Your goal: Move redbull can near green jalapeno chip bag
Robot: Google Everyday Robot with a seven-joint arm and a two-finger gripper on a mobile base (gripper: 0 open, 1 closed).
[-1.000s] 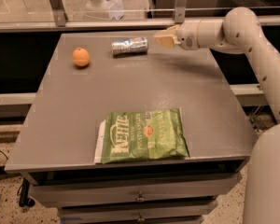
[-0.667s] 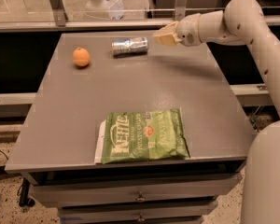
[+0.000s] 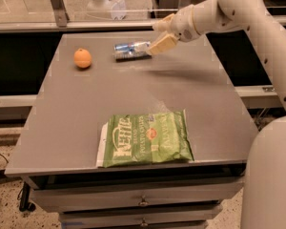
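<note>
Gripper has reached the redbull can lying at 12 o'clock; I hold my fingers spread to straddle it.

The tool hangs over the far side of the bench. Its lower finger hides the right end of the redbull can, which lies just left of it. Whether they touch cannot be told. The can's print is blurred.

The arm is smooth cream-white, made of rounded tubular segments. Its gripper, above the table's far edge, has two flat tan fingers set apart. The torso is plain white.
</note>
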